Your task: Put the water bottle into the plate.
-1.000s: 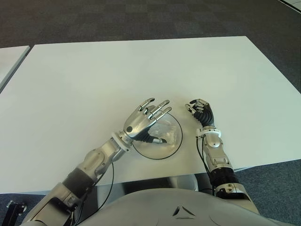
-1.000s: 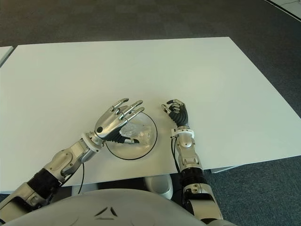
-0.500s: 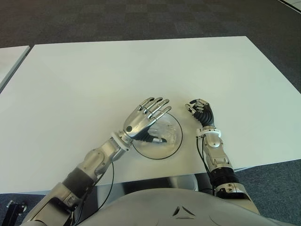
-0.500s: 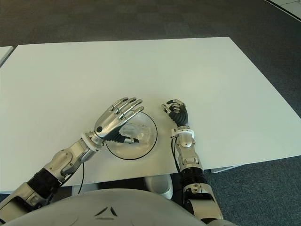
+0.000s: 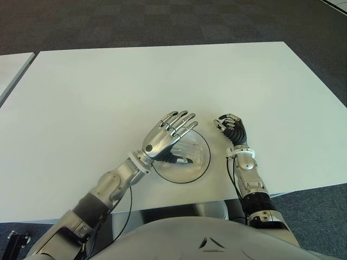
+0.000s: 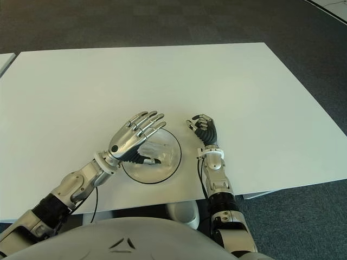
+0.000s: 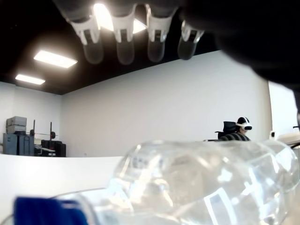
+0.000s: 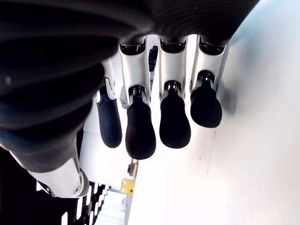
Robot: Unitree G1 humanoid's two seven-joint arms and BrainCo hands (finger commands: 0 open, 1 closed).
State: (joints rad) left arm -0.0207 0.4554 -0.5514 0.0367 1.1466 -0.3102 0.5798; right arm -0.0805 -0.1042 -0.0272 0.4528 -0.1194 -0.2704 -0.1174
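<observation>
A clear plastic water bottle [image 5: 192,152] with a blue cap [image 7: 47,212] lies on its side in the round plate [image 5: 174,176] near the white table's front edge. My left hand [image 5: 165,136] hovers just above the bottle with its fingers [image 7: 124,35] spread straight and holding nothing. In the left wrist view the bottle [image 7: 201,183] fills the space below the fingers without touching them. My right hand [image 5: 230,126] shows on the table just right of the plate, its fingers [image 8: 140,126] curled with nothing in them.
The white table [image 5: 162,81] stretches wide behind and to both sides of the plate. Dark carpet [image 5: 162,21] lies beyond its far edge. A second white table's corner [image 5: 11,67] shows at the far left.
My left hand's fingers have opened slightly wider above the bottle. The bottle, plate and right hand have not moved.
</observation>
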